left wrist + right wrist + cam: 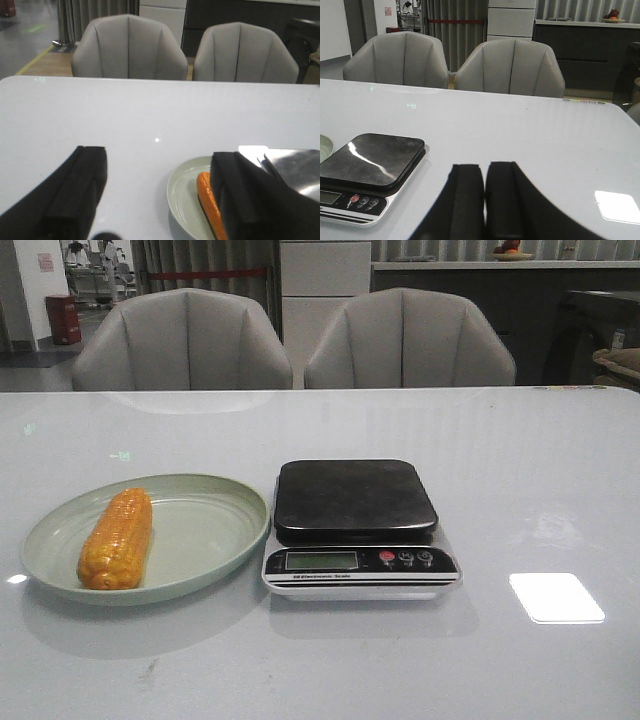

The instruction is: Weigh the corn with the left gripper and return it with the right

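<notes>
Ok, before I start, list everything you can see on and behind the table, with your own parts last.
Glossy orange-yellow corn cob: one, lying in the plate.
Pale green round plate: one, on the table left of the scale.
Digital kitchen scale with black platform: one, silver base, table centre, nothing on it.
White glossy table: one, across the foreground.
Grey padded chairs: two, behind the table.
Left claw: one, black, open, above the table near the plate.
Right claw: one, black, partly open, right of the scale.
</notes>
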Tool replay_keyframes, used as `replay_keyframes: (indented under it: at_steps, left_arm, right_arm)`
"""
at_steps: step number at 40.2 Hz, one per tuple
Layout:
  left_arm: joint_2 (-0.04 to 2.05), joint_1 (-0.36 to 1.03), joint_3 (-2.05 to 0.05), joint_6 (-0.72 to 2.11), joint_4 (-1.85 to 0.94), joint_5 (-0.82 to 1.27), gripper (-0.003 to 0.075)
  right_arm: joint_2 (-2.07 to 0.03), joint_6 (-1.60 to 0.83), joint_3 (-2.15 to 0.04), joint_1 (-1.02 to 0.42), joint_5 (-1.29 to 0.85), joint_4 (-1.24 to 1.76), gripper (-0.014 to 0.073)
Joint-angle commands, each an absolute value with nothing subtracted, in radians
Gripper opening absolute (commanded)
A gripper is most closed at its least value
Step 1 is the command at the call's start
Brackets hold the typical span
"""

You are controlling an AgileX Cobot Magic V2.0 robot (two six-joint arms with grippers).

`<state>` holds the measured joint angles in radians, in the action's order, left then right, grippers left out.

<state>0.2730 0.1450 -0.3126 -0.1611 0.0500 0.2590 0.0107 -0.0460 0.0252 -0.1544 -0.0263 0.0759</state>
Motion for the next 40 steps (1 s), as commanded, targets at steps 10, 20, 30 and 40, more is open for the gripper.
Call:
replay_keyframes:
  at_steps: [10, 20, 30, 40]
  left_arm:
    - [0.497, 0.232, -0.496, -0.172, 0.051, 0.339, 0.0608]
    - [0.769, 0.320, -0.644, -0.172, 0.027, 0.371, 0.0608]
    - [1.066, 0.359, -0.780, -0.191, 0.000, 0.417, 0.0608]
    - [1.304, 0.369, -0.877, -0.198, -0.034, 0.434, 0.0607]
  right_arm:
    - [0.030, -0.054, 0.030, -0.149, 0.049, 0.066, 0.0187]
    - [0.030, -0.054, 0.030, -0.149, 0.049, 0.066, 0.0187]
    - [0.030, -0.054, 0.030, -0.149, 0.049, 0.066, 0.0187]
    - [0.030, -0.054, 0.030, -0.149, 0.049, 0.066, 0.0187]
